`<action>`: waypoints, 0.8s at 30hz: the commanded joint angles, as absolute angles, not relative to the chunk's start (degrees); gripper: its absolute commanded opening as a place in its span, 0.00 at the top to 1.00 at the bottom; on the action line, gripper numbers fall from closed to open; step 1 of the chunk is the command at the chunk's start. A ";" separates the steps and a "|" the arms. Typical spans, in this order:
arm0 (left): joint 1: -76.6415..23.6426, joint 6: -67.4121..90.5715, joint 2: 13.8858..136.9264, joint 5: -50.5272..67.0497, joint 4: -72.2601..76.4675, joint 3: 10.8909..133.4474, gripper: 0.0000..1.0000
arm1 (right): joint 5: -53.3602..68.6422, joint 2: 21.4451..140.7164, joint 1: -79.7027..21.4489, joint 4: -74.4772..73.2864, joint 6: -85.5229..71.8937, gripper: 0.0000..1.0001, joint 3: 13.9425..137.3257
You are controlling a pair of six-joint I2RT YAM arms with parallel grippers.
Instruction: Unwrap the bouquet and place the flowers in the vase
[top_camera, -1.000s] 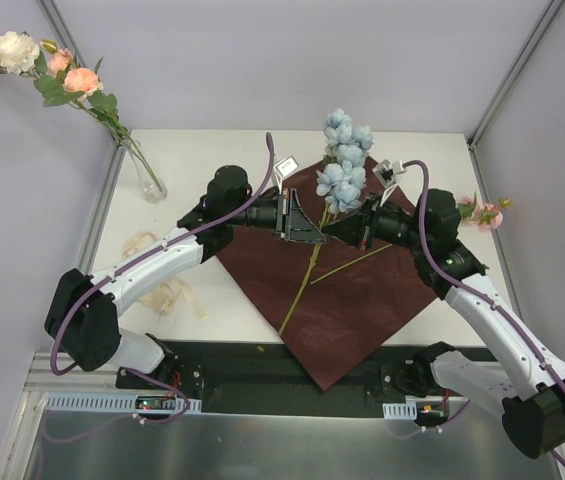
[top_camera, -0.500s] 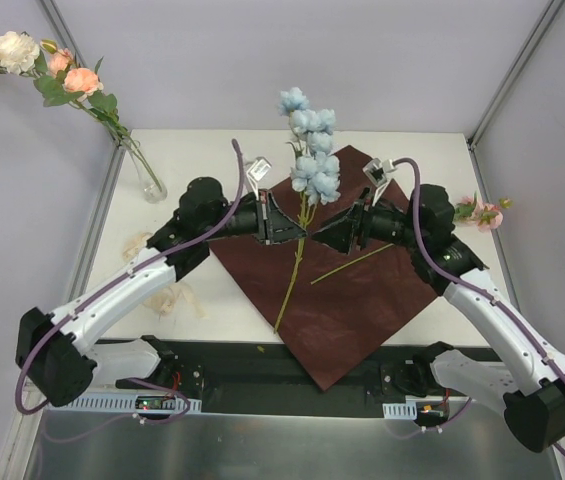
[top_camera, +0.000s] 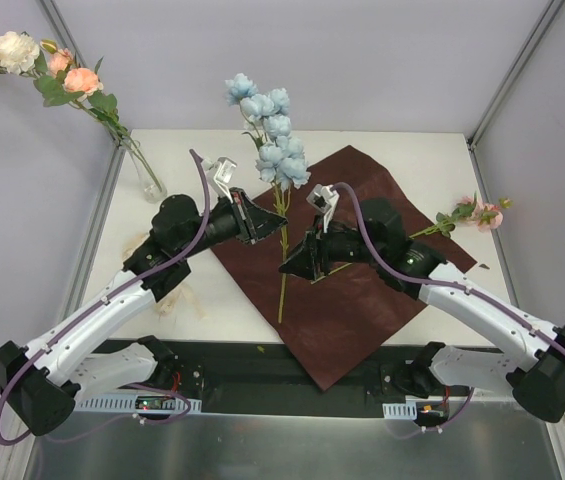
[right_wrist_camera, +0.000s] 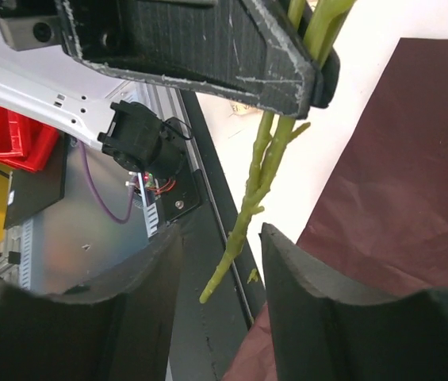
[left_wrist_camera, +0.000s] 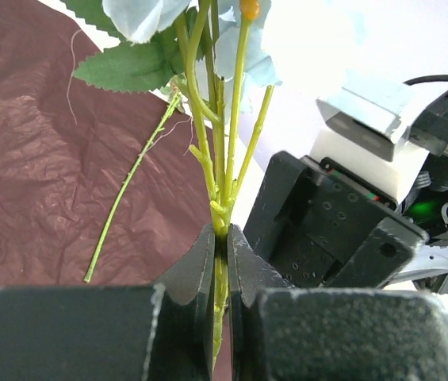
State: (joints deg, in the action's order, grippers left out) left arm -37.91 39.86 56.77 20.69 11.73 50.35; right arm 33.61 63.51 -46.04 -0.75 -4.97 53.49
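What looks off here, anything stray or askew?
A pink flower lies alone at the table's right edge. Its stem lies loose on the paper. The ribbon sits crumpled at left.

Pale blue flowers [top_camera: 265, 130] in jaws of left gripper [top_camera: 276, 226] (right gripper [top_camera: 290, 268] just beside)

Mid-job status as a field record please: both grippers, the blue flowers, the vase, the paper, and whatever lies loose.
left gripper: shut on the stem of the blue flowers
right gripper: open, jaws either side of the stem's lower end, not gripping
blue flowers: held above the wrapping paper, not in the vase
vase: far-left corner, holding pink and cream flowers
wrapping paper: spread flat on the table
pink spray: lying at the right table edge
ribbon: on the table, left of the paper
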 commanded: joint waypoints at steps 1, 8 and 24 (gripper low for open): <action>-38.23 40.87 54.14 18.63 16.52 50.19 1.00 | 30.85 65.13 -48.07 0.97 -3.34 0.58 58.09; -38.23 41.66 53.00 19.60 14.42 50.89 1.00 | 29.18 66.27 -48.69 2.02 -2.64 0.93 58.97; -25.84 45.80 52.91 39.80 8.70 53.61 0.40 | 29.71 63.90 -48.60 -1.06 3.52 0.99 58.27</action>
State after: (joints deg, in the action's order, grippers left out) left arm -26.55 45.39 53.23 32.56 7.35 50.65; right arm 29.19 65.98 -48.38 -1.08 0.89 56.03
